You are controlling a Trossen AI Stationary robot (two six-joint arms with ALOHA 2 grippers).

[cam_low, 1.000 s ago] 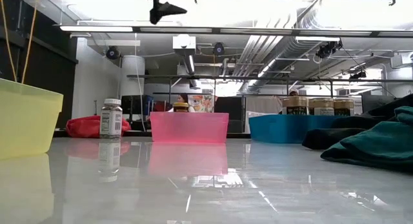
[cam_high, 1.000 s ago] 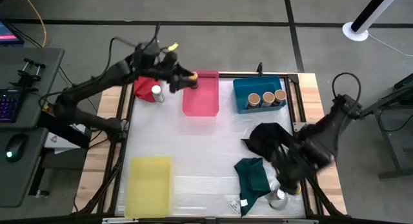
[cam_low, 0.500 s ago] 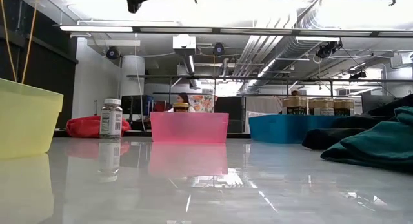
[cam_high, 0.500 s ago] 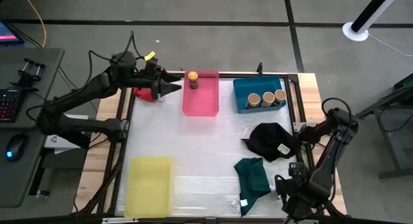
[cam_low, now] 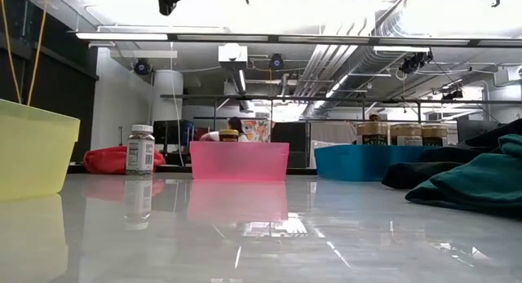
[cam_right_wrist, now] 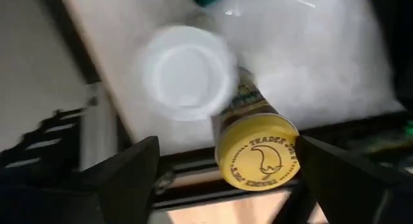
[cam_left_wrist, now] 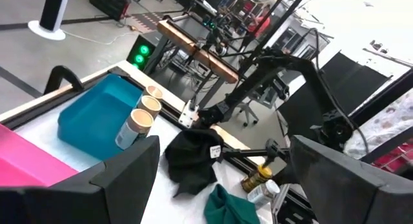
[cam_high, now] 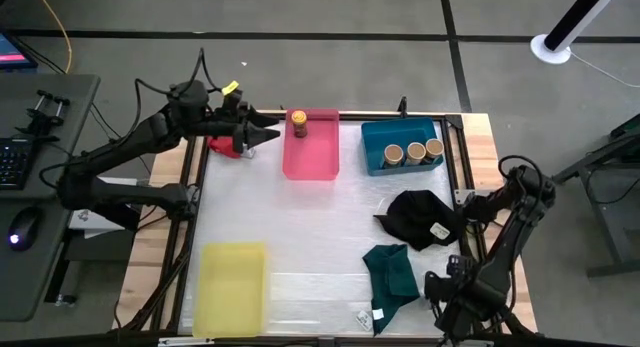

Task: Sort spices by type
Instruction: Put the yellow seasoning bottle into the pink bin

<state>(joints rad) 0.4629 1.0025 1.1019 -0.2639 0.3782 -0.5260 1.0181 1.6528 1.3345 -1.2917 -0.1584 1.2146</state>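
Right wrist view, yellow-lidded jar (cam_right_wrist: 257, 161) between open jaws

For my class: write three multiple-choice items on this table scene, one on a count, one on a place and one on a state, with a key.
1. How many jars stand in the pink tray?
A. none
B. one
C. three

2. Which tray holds the three tan-lidded jars?
A. pink tray
B. yellow tray
C. blue tray

3. How is the left hand?
A. open and empty
B. shut on a jar
C. shut on a cloth

Key:
1 B, a single jar stands at the pink tray's far end.
2 C, the three lids sit in a row inside the blue tray.
3 A, the left wrist view shows its fingers wide apart with nothing between them.
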